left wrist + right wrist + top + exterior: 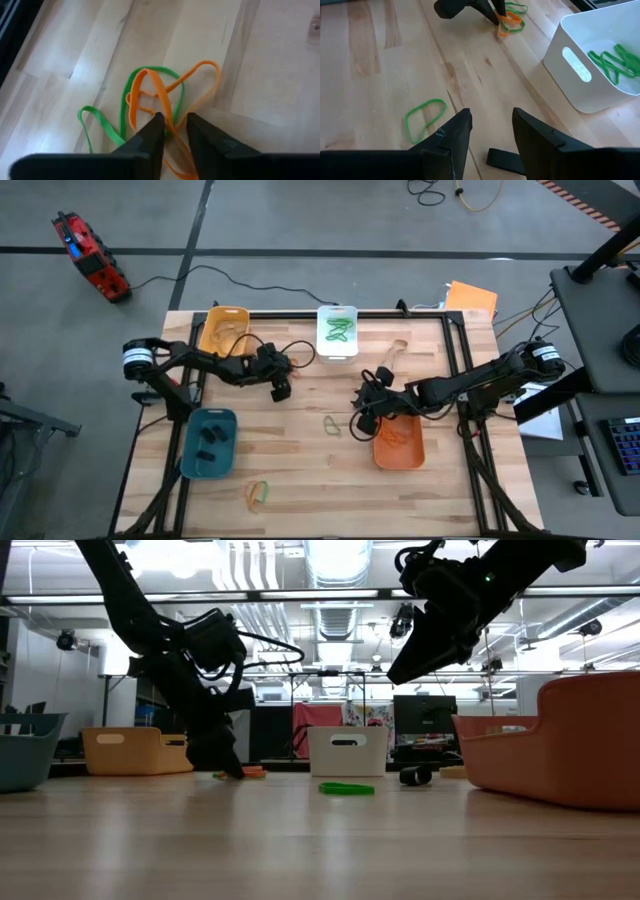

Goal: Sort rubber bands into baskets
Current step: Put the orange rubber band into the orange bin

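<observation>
A tangle of an orange rubber band [200,75] and a green rubber band [100,120] lies on the table under my left gripper [174,125]. That gripper is down at the table between the yellow basket [223,330] and the white basket, a little in front of them, and is closing on the tangle. My right gripper [491,122] is open and empty above the table, beside the orange basket [400,445]. A loose green band [422,117] lies on the wood just ahead of it. The white basket [338,332] holds green bands. The teal basket holds black bands. My left gripper has strands of the tangle between its two fingertips [156,125], where the orange band [172,120] crosses the green one. The fingers come from above, slanting down. The rest of both bands lies slack on the table.
Another orange and green tangle [259,493] lies near the table's near edge. A black band [502,159] lies on the wood close under my right gripper. The orange basket holds orange bands. There is bare wood in the table's middle.
</observation>
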### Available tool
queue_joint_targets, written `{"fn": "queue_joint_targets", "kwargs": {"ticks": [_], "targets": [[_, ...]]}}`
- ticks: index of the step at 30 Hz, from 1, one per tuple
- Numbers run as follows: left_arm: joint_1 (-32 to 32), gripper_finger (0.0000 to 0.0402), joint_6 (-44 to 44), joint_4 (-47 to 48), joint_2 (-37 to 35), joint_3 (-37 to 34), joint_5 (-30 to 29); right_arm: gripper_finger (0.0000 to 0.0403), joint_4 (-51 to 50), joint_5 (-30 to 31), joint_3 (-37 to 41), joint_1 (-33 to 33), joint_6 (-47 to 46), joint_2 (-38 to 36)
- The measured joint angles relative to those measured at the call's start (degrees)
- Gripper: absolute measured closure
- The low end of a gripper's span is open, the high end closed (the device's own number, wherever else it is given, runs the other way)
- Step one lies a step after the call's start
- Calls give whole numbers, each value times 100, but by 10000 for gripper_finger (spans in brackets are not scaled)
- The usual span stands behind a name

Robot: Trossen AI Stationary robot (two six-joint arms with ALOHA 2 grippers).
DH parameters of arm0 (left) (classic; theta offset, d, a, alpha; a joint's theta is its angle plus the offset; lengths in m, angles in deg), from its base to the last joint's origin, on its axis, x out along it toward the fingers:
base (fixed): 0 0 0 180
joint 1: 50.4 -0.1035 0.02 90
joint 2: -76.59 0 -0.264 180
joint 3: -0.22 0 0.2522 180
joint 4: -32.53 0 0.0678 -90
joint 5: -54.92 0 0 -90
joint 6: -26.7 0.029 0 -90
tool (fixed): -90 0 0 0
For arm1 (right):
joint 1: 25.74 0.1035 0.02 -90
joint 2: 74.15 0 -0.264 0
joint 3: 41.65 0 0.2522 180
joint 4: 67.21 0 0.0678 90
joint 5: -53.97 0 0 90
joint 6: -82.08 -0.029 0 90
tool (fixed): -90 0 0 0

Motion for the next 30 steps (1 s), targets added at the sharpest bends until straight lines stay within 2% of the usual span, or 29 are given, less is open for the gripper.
{"fn": "queue_joint_targets", "kwargs": {"ticks": [6,14,21,30], "targets": [[-5,396,4,50,-35,-2,57,261,11,0,0,1,0,1],[13,400,-10,62,-303,-9,134,261,45,0,0,0,0,1],[17,400,-89,163,-667,-8,717,261,64,0,0,0,-12,1],[73,400,-734,1999,-1203,325,1243,261,65,-4,0,0,-131,1]]}}
